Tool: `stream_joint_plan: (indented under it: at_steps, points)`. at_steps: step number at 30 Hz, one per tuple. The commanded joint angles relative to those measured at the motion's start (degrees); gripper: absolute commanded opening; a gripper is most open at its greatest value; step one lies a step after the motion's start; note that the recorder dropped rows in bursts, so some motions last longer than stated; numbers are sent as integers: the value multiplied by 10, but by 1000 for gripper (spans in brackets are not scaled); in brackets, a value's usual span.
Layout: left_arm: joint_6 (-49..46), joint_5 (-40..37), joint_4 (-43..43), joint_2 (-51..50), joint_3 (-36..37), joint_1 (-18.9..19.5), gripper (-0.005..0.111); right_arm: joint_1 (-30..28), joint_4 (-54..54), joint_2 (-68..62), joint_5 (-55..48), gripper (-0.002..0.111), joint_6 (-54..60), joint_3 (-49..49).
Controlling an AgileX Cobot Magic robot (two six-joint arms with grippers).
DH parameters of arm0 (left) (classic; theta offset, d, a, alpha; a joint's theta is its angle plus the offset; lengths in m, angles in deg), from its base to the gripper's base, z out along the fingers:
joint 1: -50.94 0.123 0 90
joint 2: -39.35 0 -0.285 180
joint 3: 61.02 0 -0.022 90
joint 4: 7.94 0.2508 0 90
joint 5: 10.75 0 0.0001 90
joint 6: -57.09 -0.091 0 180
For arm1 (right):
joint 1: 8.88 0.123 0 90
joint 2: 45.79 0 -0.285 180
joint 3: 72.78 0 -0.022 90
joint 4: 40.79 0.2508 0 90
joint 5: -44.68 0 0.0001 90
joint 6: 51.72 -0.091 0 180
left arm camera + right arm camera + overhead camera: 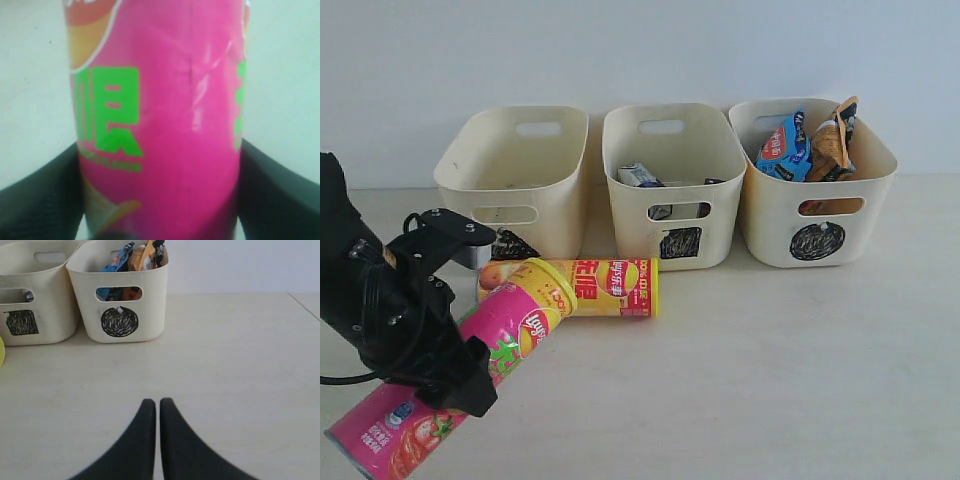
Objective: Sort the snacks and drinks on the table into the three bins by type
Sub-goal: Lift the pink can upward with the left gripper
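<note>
Since the left gripper (160, 192) is clamped across the middle of the pink chip tube (515, 325), what matters now is how that tube points. Its long axis slants toward the leftmost cream bin (470, 150), its top end meeting the yellow Lay's tube (605, 287), which lies crosswise on the counter (770, 380) just in front of that bin. The right gripper (157, 407), pressed together and empty, hangs well away from that bin, so I'd judge the left arm far better placed.

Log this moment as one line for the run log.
left gripper: shut on pink chip tube | right gripper: shut, holding nothing | yellow Lay's tube: lying on table
</note>
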Motion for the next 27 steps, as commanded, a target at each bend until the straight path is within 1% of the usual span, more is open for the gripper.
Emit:
stream_joint_plan:
  at_steps: [1, 8, 27]
  points:
    - [20, 6, 2, 2, -2, -3, 4, 1, -3, 3, 5, 0, 0, 3]
    - [26, 5, 3, -16, -2, -3, 4, 1, -3, 3, 5, 0, 0, 3]
    - [26, 5, 5, -16, -2, -3, 4, 1, -3, 3, 5, 0, 0, 3]
